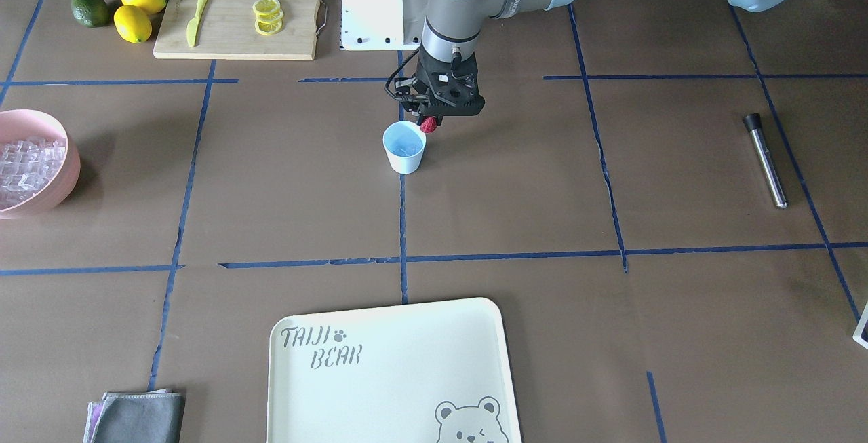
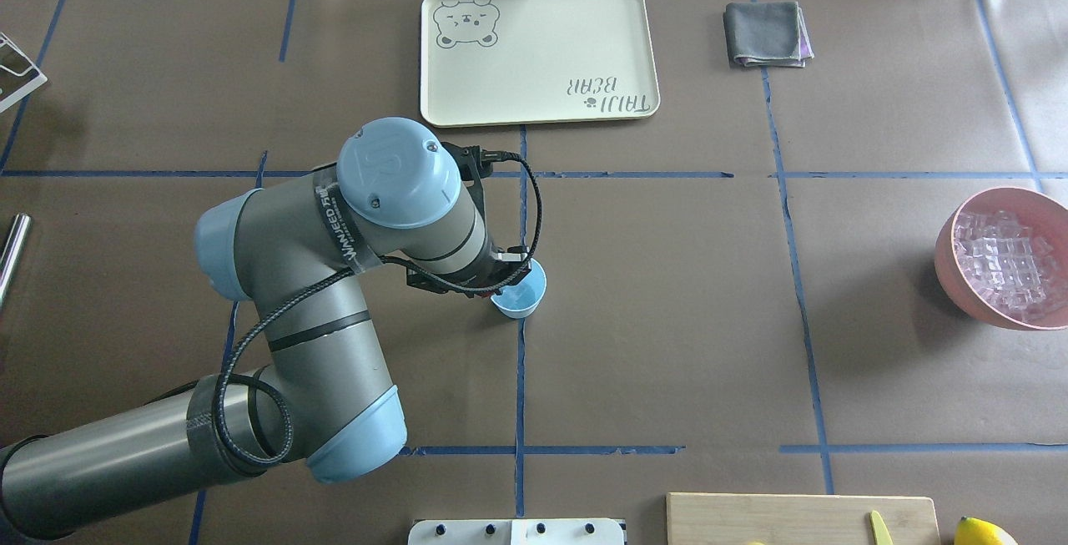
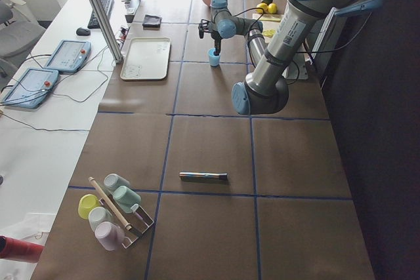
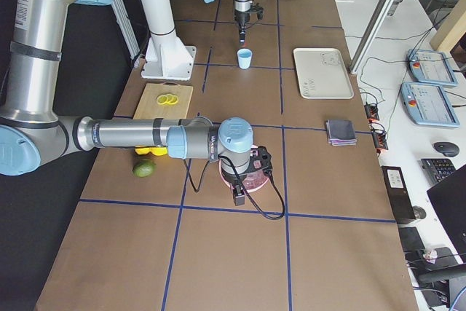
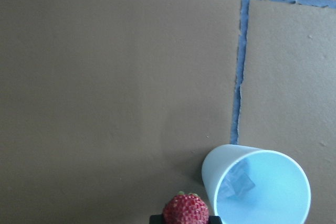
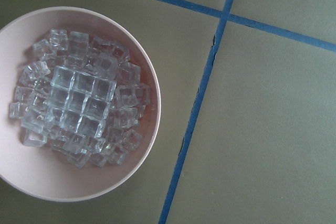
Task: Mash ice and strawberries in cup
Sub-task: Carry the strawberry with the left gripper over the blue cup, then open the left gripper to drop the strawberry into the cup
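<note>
Red strawberry (image 1: 428,125) in downturned L hand (image 1: 430,122) nr cup (image 1: 404,147).

Brown table (image 1: 515,212) w/ blue tape grid. On it: pale-blue cup (image 1: 404,148) at centre; pink bowl (image 1: 64,178), wooden cutting board (image 1: 237,43), two lemons (image 1: 132,24), lime (image 1: 90,9); cream tray (image 1: 386,389), grey cloth (image 1: 139,417), steel rod (image 1: 766,159).

It was a robotics lab rather than a kitchen. A long table (image 1: 515,178) was papered brown and gridded with blue tape (image 1: 403,226). A left arm (image 2: 334,278) and a right arm (image 4: 145,138) worked at it. A white desk (image 3: 59,116) alongside held teach pendants (image 3: 65,55), a keyboard (image 3: 104,10) and a mouse (image 3: 82,31).
</note>
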